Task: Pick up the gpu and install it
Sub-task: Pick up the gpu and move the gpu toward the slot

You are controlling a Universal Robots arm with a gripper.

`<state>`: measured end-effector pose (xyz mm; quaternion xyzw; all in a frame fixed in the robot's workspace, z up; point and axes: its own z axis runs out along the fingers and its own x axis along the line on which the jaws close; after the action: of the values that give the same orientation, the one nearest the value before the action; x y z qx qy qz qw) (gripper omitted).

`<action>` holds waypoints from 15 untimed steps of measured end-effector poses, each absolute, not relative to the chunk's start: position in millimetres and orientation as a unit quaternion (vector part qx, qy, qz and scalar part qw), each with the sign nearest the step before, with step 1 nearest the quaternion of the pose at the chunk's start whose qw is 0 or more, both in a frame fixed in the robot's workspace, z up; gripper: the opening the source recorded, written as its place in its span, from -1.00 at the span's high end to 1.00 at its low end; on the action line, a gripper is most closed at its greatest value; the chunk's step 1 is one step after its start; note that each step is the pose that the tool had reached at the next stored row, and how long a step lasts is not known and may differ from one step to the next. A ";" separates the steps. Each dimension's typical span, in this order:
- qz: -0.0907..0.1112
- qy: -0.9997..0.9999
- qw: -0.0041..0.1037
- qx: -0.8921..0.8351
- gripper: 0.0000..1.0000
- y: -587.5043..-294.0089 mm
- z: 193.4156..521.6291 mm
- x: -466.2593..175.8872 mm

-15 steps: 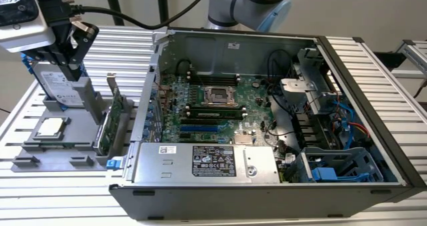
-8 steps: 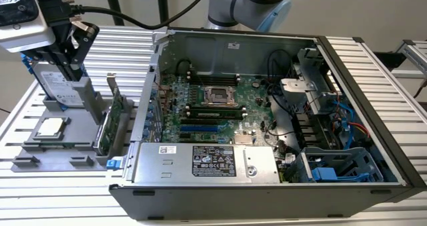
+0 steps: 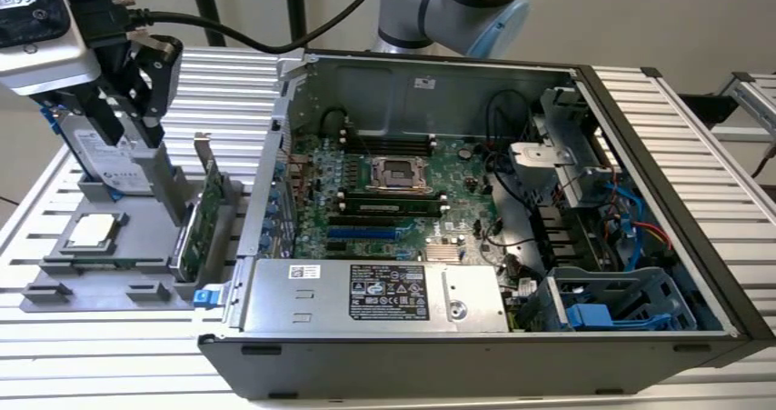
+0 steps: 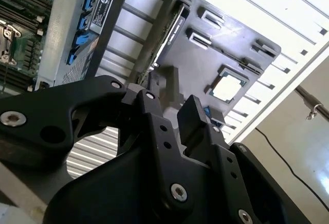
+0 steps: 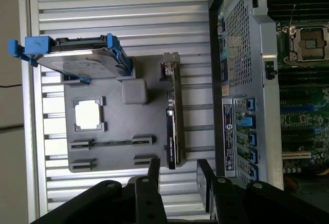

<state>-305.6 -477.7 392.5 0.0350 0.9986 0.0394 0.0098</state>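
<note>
The gpu [image 3: 209,212] stands on its long edge in a grey holder tray [image 3: 73,278] at the exterior view's left, beside the open computer case. Its green board face shows, and its silver bracket points up at the far end. In the first wrist view the gpu [image 5: 174,127] appears edge-on and in line with the gap between my fingers. My gripper [image 3: 137,119] hangs above the tray, open and holding nothing. Both black fingers appear in the first wrist view, gripper [image 5: 177,176], and in the second wrist view, gripper [image 4: 171,112], above the gpu [image 4: 172,33].
On the tray are a hard drive [image 5: 82,59] in a blue frame, a processor chip [image 5: 88,115] and a narrow memory stick [image 5: 113,142]. The open case [image 3: 631,110] shows its motherboard [image 3: 388,192], a power supply [image 3: 376,294] and cables. Ribbed aluminium table lies around them.
</note>
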 end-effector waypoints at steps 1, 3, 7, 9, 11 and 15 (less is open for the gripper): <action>0.039 0.999 0.010 0.035 -1.00 -477.7 392.3 -305.7; 0.040 0.999 0.010 0.035 -1.00 -477.7 391.2 -305.7; 0.040 0.999 0.010 0.035 -1.00 -477.7 388.0 -305.6; 0.039 0.999 0.010 0.035 -1.00 -477.7 386.3 -305.6; 0.039 0.999 0.010 0.035 -1.00 -477.7 384.5 -305.6; 0.039 0.999 0.010 0.035 -1.00 -477.7 381.1 -305.6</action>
<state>-305.6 -477.7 381.1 0.0350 0.9986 0.0395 0.0098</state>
